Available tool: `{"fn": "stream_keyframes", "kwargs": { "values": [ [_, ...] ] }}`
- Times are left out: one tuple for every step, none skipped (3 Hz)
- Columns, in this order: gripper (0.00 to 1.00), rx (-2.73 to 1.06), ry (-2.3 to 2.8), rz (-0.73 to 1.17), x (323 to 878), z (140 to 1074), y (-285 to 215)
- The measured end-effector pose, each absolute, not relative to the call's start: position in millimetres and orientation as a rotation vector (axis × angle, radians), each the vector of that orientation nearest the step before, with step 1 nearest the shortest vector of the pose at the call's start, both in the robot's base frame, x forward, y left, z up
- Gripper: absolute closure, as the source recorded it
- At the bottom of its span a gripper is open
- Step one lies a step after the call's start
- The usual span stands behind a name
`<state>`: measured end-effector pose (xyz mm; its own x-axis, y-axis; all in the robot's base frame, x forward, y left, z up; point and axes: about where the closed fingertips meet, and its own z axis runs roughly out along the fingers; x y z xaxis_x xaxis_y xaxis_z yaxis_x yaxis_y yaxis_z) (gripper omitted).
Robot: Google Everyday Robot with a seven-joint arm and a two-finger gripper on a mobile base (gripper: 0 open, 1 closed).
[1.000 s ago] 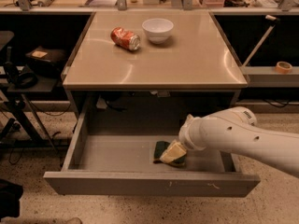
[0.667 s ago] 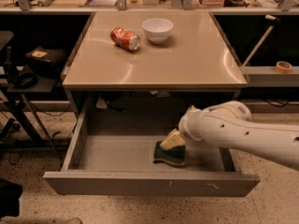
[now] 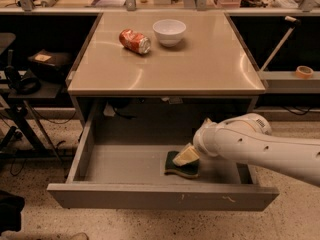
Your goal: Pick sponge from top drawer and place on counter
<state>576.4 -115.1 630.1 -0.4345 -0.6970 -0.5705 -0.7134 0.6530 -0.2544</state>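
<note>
The top drawer (image 3: 160, 196) is pulled fully out under the counter (image 3: 200, 66). The sponge (image 3: 181, 169), dark green on top with a yellow edge, lies flat on the drawer floor right of the middle. My gripper (image 3: 185, 155) reaches in from the right on the white arm (image 3: 260, 146). Its cream tip hangs just above the sponge's rear edge, touching it or very close to it. The arm hides the right part of the drawer floor.
A red soda can (image 3: 134, 41) lies on its side and a white bowl (image 3: 169, 31) stands at the back of the counter. A cluttered shelf runs behind. A dark stand (image 3: 30, 79) is at the left, and a tape roll (image 3: 303, 71) lies on a side shelf at the right.
The gripper lifted off the sponge, uncovering it, then settled slightly lower over its rear edge. The sponge stays on the drawer floor.
</note>
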Motion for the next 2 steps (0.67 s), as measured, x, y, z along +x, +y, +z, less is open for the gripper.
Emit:
{"fn": "stream_keyframes", "kwargs": {
  "values": [
    [0.00, -1.157, 2.234, 0.093, 558.1, 627.1, -103.2],
    [0.00, -1.245, 2.213, 0.083, 551.1, 624.7, -101.7]
  ]
}}
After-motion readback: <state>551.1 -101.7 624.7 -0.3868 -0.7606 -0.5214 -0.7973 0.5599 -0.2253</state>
